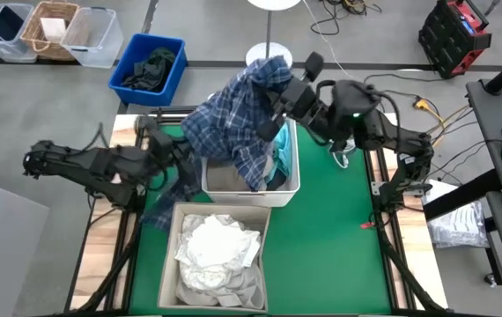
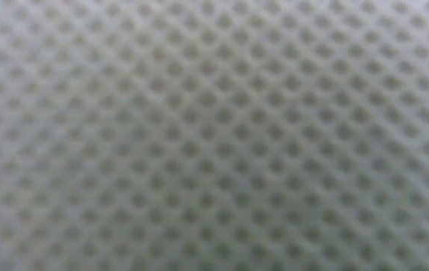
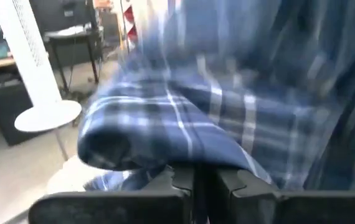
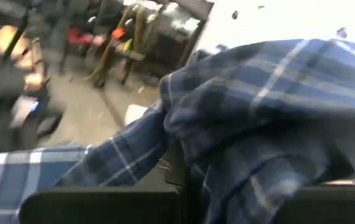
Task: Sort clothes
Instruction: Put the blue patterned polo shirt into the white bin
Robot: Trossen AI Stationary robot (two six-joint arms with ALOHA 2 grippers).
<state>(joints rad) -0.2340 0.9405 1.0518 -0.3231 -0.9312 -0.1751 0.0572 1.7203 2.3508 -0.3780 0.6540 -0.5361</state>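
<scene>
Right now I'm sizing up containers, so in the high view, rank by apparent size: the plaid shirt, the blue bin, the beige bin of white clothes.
1. plaid shirt, spread widest
2. beige bin
3. blue bin, clearly smallest

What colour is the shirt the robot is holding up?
Blue-and-white plaid shirt, clearest in the high view.

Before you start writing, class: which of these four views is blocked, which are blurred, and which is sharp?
Low view: blocked, filled edge to edge by a soft, out-of-focus dotted weave, nothing else visible. Left wrist view: the plaid shirt is smeared with blur above the left gripper. Right wrist view: shirt and room behind both soft. High view: sharp and evenly lit over the green table.
</scene>
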